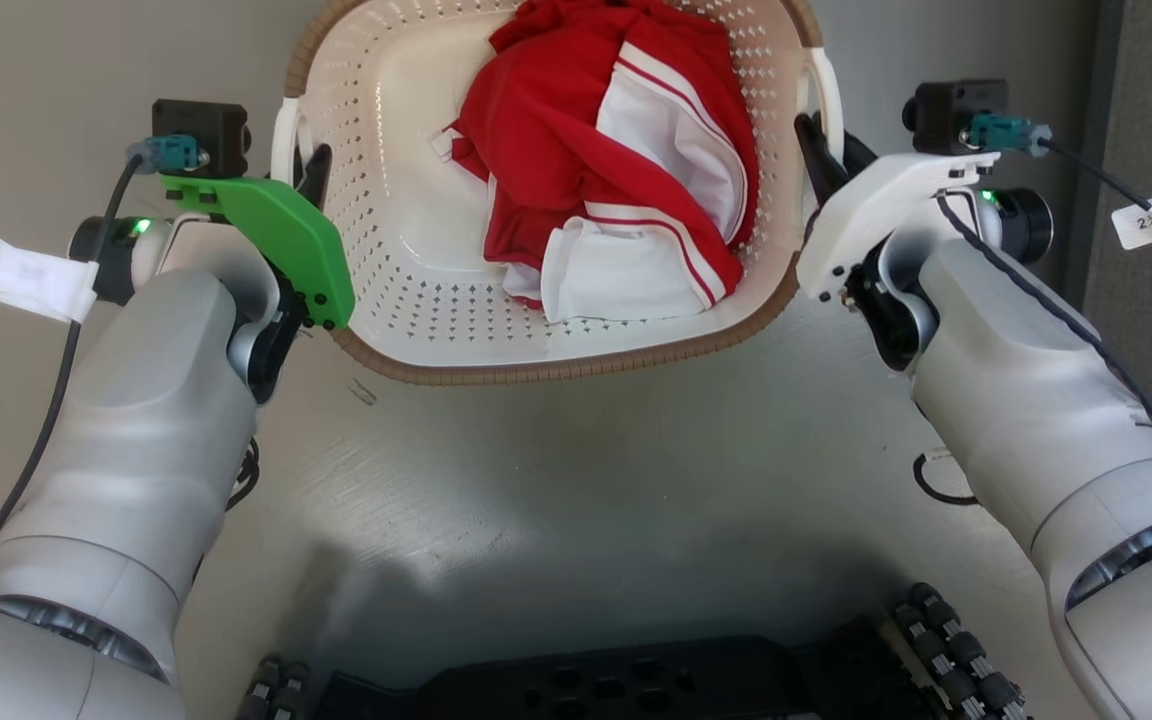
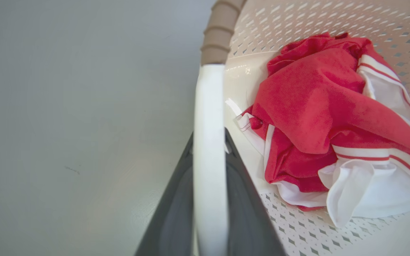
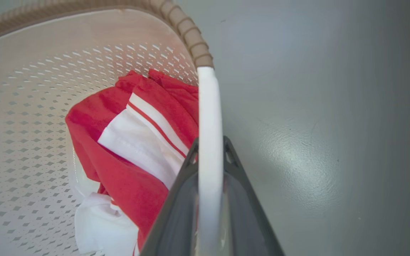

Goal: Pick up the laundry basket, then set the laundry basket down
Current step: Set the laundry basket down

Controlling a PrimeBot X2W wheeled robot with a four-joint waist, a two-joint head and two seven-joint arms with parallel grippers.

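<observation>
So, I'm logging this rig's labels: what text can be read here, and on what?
"2" then an unreadable mark: white tag on the right arm's cable.
Too blurred to read: white tape on the left arm's cable.
No text: the laundry basket, the red-and-white garment.

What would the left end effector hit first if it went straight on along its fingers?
Probably the brown rim of the laundry basket: the left end effector grips the white handle, which runs straight ahead into it. Depth is unclear.
</observation>
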